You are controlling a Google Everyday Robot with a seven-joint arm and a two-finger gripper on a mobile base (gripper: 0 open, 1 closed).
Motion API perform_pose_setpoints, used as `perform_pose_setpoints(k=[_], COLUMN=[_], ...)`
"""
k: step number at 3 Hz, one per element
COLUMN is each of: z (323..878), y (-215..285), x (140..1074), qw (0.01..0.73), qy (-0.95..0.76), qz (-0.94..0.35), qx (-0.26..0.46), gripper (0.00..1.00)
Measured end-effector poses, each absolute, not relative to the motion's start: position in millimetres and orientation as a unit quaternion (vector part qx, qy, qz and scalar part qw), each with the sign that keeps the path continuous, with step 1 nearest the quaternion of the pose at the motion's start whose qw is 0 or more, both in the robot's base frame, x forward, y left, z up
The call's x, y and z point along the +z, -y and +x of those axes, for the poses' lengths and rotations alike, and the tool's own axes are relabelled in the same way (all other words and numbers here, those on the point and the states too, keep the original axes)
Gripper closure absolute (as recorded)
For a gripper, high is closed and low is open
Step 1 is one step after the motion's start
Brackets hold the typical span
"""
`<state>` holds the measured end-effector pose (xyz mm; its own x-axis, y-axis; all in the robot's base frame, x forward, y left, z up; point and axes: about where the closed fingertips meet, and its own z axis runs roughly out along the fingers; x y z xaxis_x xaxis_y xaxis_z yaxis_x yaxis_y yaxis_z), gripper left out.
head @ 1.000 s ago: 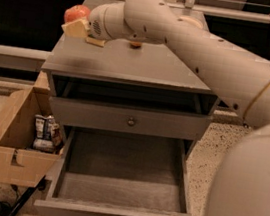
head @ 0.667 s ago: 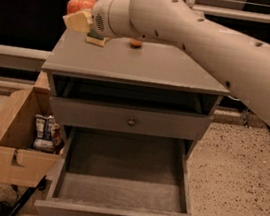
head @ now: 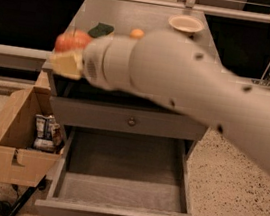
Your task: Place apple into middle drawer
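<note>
Camera view is showing you the gripper [head: 67, 62] hanging over the cabinet's [head: 139, 14] near left corner, jaws clamping the apple [head: 70, 41]. The drawer [head: 122, 191] is standing open below, nearer and right of the apple.

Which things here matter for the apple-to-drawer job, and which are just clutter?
Job:
apple, held in the gripper at the cabinet's left edge
open middle drawer, below

Lying about:
orange
green item
bowl
cardboard box with packets
</note>
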<state>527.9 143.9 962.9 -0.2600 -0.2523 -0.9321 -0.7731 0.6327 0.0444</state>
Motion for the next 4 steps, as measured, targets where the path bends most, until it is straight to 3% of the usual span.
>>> perform_pose_setpoints(k=[1,2,4], z=[498,484,476], y=[-134,-129,-129], x=[879,802,783], qw=[0.468,0.421,0.411], qy=[-0.776,-0.798,-0.794], qz=[-0.327,-0.285,-0.276], qx=[0.267,0.325,0.352], gripper=[1.00,1.00,1.00])
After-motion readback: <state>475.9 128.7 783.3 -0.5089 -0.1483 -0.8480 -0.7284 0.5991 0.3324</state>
